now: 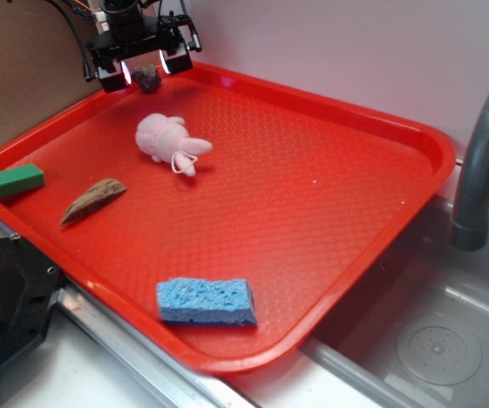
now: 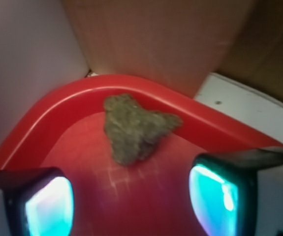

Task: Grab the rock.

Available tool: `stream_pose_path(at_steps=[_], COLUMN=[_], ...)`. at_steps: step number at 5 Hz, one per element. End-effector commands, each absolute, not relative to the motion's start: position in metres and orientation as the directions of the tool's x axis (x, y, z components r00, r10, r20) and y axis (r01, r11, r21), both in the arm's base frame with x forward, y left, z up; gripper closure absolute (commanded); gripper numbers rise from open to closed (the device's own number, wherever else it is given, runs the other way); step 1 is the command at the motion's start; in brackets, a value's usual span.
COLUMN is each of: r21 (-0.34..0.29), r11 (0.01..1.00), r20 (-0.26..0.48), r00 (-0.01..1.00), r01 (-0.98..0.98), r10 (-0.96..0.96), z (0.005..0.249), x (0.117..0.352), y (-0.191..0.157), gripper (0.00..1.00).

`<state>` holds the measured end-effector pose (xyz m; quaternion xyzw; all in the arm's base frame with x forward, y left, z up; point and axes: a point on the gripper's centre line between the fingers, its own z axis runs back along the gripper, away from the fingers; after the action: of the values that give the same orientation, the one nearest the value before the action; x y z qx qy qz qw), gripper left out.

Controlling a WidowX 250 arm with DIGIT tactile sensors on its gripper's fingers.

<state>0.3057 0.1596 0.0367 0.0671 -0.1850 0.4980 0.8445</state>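
Observation:
The rock (image 1: 148, 78) is a small dark grey-brown lump lying in the far left corner of the red tray (image 1: 312, 195). In the wrist view the rock (image 2: 136, 128) sits just ahead of my fingers, near the tray's curved rim (image 2: 92, 88). My gripper (image 1: 145, 66) hangs over that corner, open, one finger on each side of the rock and slightly above it. Nothing is between the glowing pads (image 2: 50, 206); only bare tray shows there.
A pink plush toy (image 1: 170, 140) lies near the rock. A tan pointed wood-like piece (image 1: 93, 200), a green block (image 1: 8, 181) and a blue sponge (image 1: 207, 301) are on the tray's near side. A sink and grey faucet (image 1: 482, 161) are to the right. Cardboard stands behind the corner.

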Motion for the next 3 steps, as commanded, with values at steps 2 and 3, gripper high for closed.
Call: stream_pose_path(at_steps=[2,3], r21=[-0.081,-0.08], r11=[0.439,0.43], r20=[0.41,0.397], r00=[0.371,0.367], r01=[-0.895,-0.899], r10=[0.833,0.841], z=[0.05,0.047], x=[0.314,0.313], y=[0.194,0.199], gripper=[0.29,1.0])
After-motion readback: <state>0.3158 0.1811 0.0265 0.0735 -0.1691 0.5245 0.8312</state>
